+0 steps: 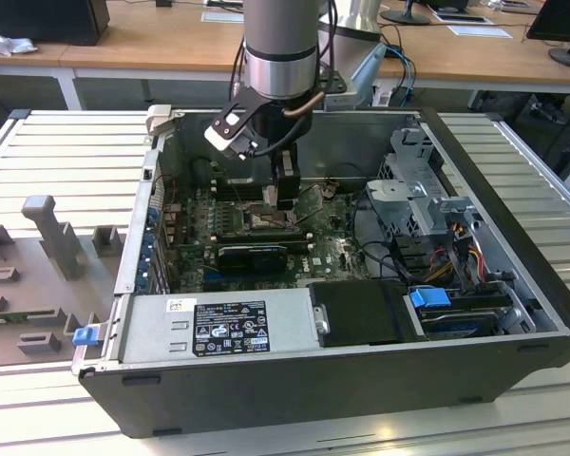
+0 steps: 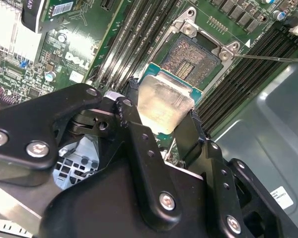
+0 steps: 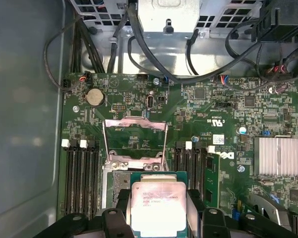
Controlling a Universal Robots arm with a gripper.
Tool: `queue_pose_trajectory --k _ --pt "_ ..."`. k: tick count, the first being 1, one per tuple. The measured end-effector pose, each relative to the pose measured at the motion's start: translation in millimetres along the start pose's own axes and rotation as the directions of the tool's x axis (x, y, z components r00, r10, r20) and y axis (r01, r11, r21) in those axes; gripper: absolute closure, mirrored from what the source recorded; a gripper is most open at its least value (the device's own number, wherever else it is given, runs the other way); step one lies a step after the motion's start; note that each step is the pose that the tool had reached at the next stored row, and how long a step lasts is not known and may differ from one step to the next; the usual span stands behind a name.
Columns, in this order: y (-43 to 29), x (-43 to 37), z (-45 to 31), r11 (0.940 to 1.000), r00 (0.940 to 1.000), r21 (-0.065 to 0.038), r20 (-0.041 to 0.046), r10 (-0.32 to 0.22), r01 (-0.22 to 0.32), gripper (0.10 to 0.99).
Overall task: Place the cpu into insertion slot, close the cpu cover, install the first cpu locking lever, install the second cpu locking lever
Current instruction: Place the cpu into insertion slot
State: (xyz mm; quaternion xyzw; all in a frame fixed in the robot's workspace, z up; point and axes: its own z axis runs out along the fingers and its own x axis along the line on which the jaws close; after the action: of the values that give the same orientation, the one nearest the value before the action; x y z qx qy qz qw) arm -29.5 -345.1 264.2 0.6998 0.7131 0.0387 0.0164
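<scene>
The arm reaches straight down into an open black tower computer case [image 1: 361, 389] that lies on its side on a ribbed grey metal worktop [image 1: 66, 152]. Its black two-fingered tool [image 1: 285, 195] hangs over the middle of the green circuit board [image 3: 213, 109]. In both wrist views the tool [image 2: 164, 111] [image 3: 159, 198] is pinching the small flat square pale silver cpu [image 2: 164, 101] [image 3: 159, 206] by two opposite edges. The chip lies flat with its silvery lid facing up toward the cameras. Being square, it has no long axis, and its sides run roughly in line with the edges of the square dark insertion slot with the silvery metal rim [image 2: 191, 59]. The chip sits just beside and partly over that slot, whose bare contact field is uncovered. I cannot tell whether the chip touches anything below. The thin silvery frame of the cpu cover [image 3: 135, 125] stands swung open on the far side of the slot, with the board showing through its cut-out centre. Long black memory slots [image 3: 82, 173] flank the socket on both sides, and a finned silver heat sink [image 3: 279, 156] sits further off. Behind the case stand pale wooden desks [image 1: 152, 38] carrying papers and monitor stands.
</scene>
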Motion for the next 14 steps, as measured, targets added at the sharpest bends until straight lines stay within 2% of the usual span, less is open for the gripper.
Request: queue_pose_trajectory --k 6,14 --pt "-0.3 -0.2 4.1 1.0000 1.0000 0.001 -0.0012 0.002 -0.002 0.553" --pt "-0.6 -0.2 7.6 1.0000 1.0000 0.001 -0.0086 0.004 -0.004 0.553"
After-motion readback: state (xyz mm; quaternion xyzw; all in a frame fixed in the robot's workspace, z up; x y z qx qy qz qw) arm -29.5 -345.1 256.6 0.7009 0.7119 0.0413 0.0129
